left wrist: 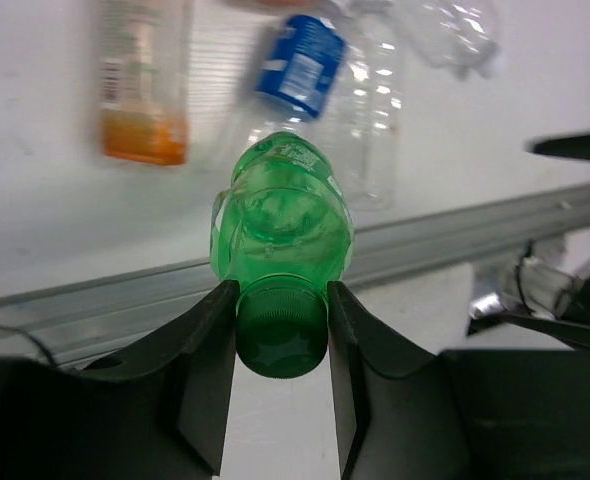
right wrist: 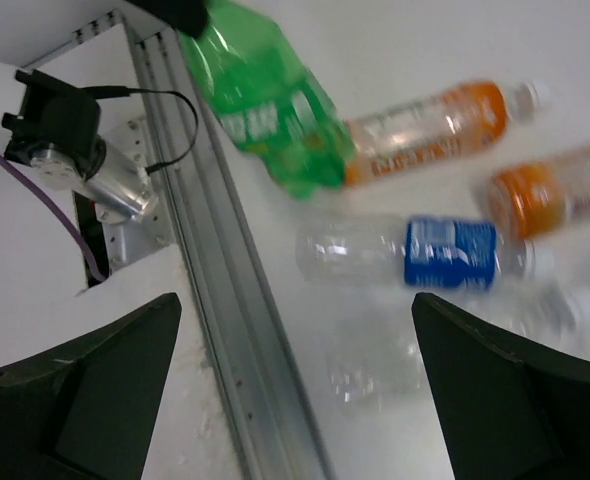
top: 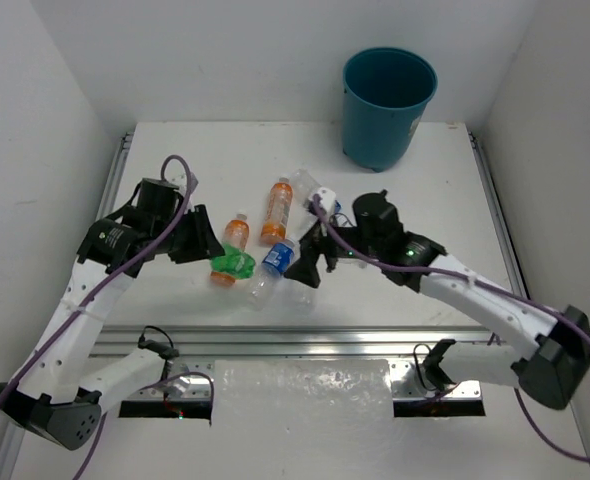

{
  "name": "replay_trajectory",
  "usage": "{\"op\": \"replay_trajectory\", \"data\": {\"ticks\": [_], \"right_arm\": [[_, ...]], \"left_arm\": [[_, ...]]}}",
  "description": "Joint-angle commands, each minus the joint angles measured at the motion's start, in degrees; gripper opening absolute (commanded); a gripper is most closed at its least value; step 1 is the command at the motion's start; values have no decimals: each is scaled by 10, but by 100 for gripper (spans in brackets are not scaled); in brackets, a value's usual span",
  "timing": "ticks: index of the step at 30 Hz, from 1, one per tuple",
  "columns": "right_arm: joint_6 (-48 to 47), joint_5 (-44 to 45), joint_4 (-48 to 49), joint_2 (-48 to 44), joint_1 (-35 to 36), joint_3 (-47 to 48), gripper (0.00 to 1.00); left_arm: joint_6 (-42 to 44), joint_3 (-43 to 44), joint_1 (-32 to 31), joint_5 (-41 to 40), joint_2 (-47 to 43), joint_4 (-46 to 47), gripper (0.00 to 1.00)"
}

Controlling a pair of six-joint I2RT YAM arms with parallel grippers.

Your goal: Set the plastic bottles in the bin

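Note:
My left gripper (top: 208,252) is shut on the cap of the stubby green bottle (top: 234,265); in the left wrist view the green cap (left wrist: 281,328) sits pinched between both fingers (left wrist: 200,370). The bottle is off the table. Two orange bottles (top: 276,210) (top: 236,231) and a blue-label clear bottle (top: 274,258) lie on the table below it. My right gripper (top: 309,267) is open and empty above a plain clear bottle (right wrist: 380,365), next to the blue-label bottle (right wrist: 415,250). The teal bin (top: 388,95) stands at the back right.
More clear bottles lie near the right arm's wrist (top: 320,195). An aluminium rail (top: 305,340) runs along the table's front edge, also in the right wrist view (right wrist: 235,300). White walls close in the table on the left, right and back.

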Motion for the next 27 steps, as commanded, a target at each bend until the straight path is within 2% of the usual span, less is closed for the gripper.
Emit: {"op": "replay_trajectory", "data": {"ticks": [1, 5, 9, 15, 18, 19, 20, 21, 22, 23, 24, 27], "right_arm": [[-93, 2, 119, 62, 35, 49, 99], [-109, -15, 186, 103, 53, 59, 99], [-138, -34, 169, 154, 73, 98, 99], [-129, -82, 196, 177, 77, 104, 98], [-139, -79, 194, 185, 79, 107, 69], [-145, -64, 194, 182, 79, 106, 50], [-149, -58, 194, 178, 79, 103, 41], [-154, -52, 195, 174, 79, 98, 34], [-159, -43, 198, 170, 79, 96, 26], [-162, -24, 199, 168, 79, 95, 0], [-163, -5, 202, 165, 79, 91, 0], [-162, 47, 213, 168, 72, 94, 0]], "left_arm": [[-6, 21, -11, 127, -10, 70, 0], [-17, 26, -12, 178, -17, 121, 0], [-13, 15, -12, 229, -15, 142, 0], [-15, 5, -12, 263, -15, 174, 0], [-17, 14, -12, 262, -13, 185, 0], [-15, 28, -12, 224, -10, 179, 0], [-14, 28, -12, 224, -7, 173, 0], [-14, 41, -12, 158, -4, 161, 13], [-16, 46, -12, 125, -2, 157, 32], [-17, 51, -12, 94, -1, 158, 49], [-21, 58, -12, 47, 1, 163, 74], [-27, 78, -12, -31, 9, 181, 100]]}}
